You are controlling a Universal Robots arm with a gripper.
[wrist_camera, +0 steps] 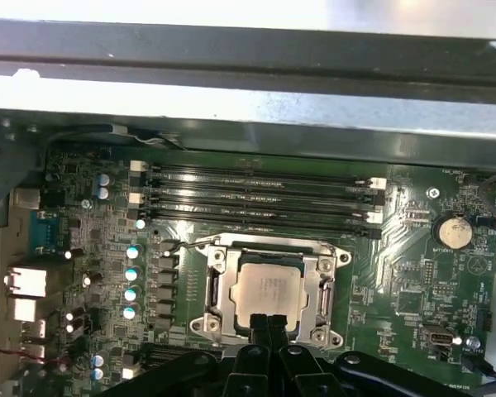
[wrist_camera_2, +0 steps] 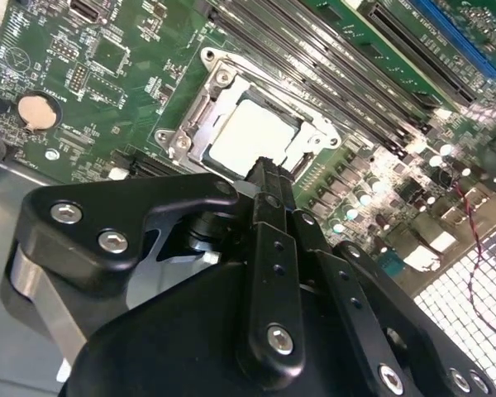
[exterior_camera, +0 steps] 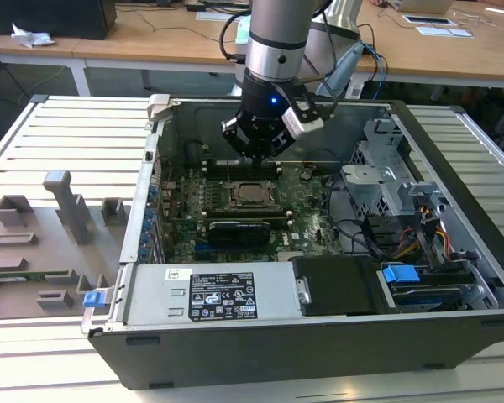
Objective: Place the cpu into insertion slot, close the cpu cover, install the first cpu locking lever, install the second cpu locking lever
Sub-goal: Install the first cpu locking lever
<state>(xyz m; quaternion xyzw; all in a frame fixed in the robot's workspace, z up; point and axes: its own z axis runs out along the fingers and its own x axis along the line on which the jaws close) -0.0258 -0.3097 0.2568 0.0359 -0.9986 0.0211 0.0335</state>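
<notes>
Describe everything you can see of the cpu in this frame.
The cpu is a flat square chip with a dull silver-grey metal top. It lies level on the green board, inside the window of the silvery cpu cover, which lies flat around it. In both wrist views the shut gripper hides part of one edge; contact cannot be told.

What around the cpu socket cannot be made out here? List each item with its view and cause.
First wrist view: one edge of the cpu cover, hidden behind the gripper.
Second wrist view: whether the gripper touches the cpu; the gripper itself blocks that spot.
Exterior view: how the insertion slot is latched, too small to tell.
</notes>
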